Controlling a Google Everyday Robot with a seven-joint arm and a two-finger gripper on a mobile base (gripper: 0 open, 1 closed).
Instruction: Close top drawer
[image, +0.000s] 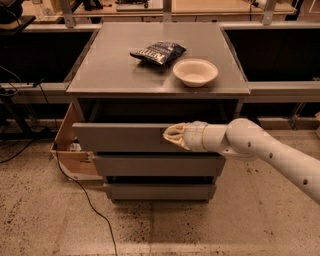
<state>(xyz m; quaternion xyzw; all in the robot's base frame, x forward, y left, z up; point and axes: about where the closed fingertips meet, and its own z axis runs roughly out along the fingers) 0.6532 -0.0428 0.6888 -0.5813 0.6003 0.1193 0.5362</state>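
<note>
The top drawer (120, 137) of the grey cabinet is pulled out a little; its flat handle-less front stands forward of the two lower fronts, with a dark gap above it under the cabinet top. My gripper (168, 135) comes in from the right on a white arm and its cream fingertips rest against the drawer front, right of its middle. The fingertips are together in a point with nothing between them.
On the cabinet top (110, 70) lie a dark snack bag (157, 52) and a white bowl (195, 72). An open cardboard box (70, 145) stands on the floor at the cabinet's left, with a black cable (85, 200) trailing forward. Benches run behind.
</note>
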